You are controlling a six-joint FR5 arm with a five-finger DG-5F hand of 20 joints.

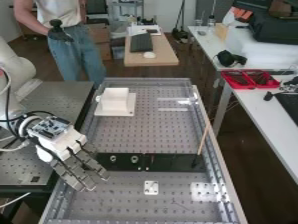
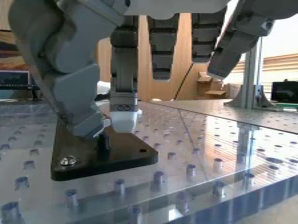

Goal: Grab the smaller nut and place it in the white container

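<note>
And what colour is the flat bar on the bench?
The flat bar is black. You can see it best in the high view.

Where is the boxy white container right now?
In the high view, the container sits at the far left of the grey perforated bench, beyond the flat black bar.

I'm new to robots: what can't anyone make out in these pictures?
- Whether the dark grey robot hand has gripped anything: wrist view, the hand itself blocks the contact.
- What the white box-shaped container holds, if anything: high view, too small.
- The larger round metal nut's thread: high view, too small.
- The white robot arm's base: high view, cut off by the left edge.
</note>
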